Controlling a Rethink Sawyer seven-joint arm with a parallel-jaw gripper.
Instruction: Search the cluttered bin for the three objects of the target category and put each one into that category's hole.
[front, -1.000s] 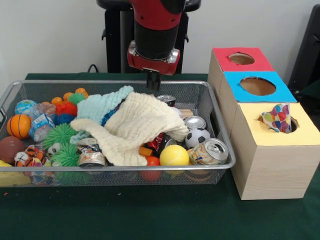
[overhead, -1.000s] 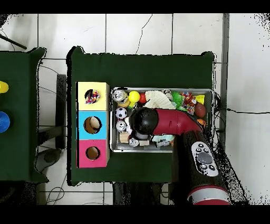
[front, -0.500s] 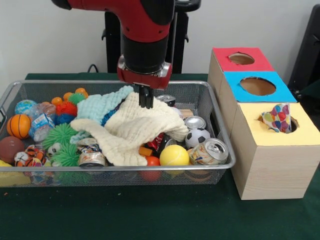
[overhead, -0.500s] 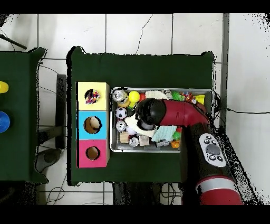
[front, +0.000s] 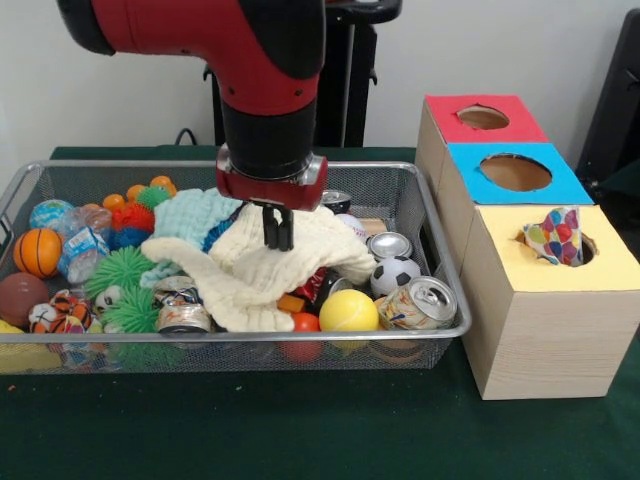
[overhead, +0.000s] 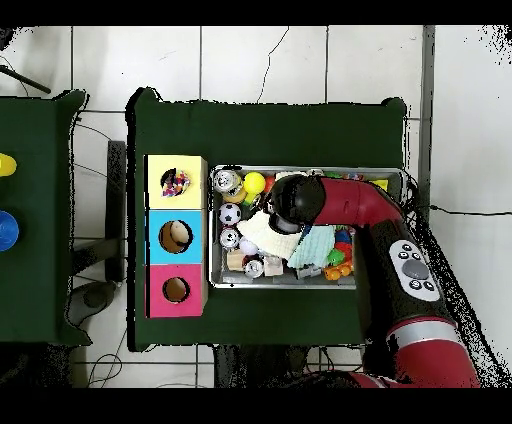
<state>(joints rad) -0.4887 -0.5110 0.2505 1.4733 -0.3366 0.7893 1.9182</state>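
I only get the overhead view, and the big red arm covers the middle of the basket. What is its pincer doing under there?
Observer: The pincer is down at a cream cloth heaped over the clutter.
Visitor: Anything hidden at the right end of the basket?
Observer: A small basketball lies by the wall there.
Visitor: And the hole in the yellow box?
Observer: A spotted fabric piece sticks up out of it, not dropped through.
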